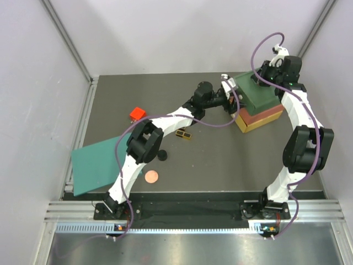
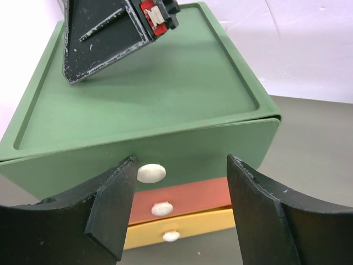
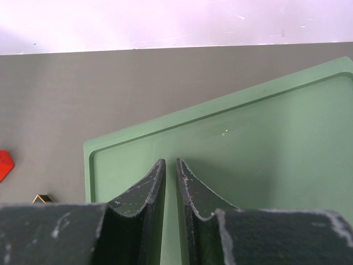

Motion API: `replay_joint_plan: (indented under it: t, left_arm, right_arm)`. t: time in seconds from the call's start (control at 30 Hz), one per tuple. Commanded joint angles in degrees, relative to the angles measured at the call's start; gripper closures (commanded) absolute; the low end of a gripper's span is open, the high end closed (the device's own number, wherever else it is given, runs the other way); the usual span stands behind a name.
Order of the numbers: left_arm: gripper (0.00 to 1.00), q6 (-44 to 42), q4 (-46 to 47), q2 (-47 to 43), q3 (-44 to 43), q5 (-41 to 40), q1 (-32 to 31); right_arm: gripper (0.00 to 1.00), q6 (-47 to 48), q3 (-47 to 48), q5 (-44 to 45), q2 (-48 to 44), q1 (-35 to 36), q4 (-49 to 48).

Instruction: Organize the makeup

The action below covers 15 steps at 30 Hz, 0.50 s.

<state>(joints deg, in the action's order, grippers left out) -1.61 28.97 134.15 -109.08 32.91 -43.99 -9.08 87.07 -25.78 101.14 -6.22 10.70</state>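
Two tools work the green-topped stacked plastic drawer box (image 2: 165, 110): your left tool (image 2: 179, 182), spread wide, straddles the top drawer's white round knob (image 2: 151, 173); your right tool (image 3: 171, 187), nearly clenched and empty, rests on its lid. Next, close and pull.

The black-gold palette (image 3: 41, 198) shows only a corner in the right wrist view (fingers cover the rest); the yellow drawer (image 2: 182, 234) is cropped.

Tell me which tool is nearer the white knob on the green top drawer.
Left. The left tool sits right in front of the white knob, fingers open on either side of it. The right tool is up on the green drawer box's lid, fingers nearly together, holding nothing.
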Motion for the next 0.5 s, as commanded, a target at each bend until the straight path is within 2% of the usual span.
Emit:
replay_joint_plan:
  t: [0.0,0.13,0.33,0.4,0.47]
  left_arm:
    - [0.29,1.34,2.93,2.52,-4.12,0.67,-1.1]
    - [0.29,1.08,2.85,2.35,-3.87,0.23,-1.36]
    - [0.27,-1.56,4.86,-5.2,4.64,-2.32,-0.22]
    - [0.26,-0.86,5.74,-8.19,6.76,-2.85,0.39]
    - [0.24,4.21,7.5,-10.13,9.23,-3.55,1.44]
  right_arm:
    - [0.85,1.08,-4.98,1.61,6.87,0.15,20.5]
    - [0.85,1.08,-5.24,1.61,6.52,0.15,20.5]
    - [0.85,1.08,-5.86,1.7,6.17,0.15,20.06]
    - [0.85,1.08,-5.86,1.79,6.17,0.15,20.15]
    - [0.85,1.08,-5.86,1.79,6.35,0.15,19.97]
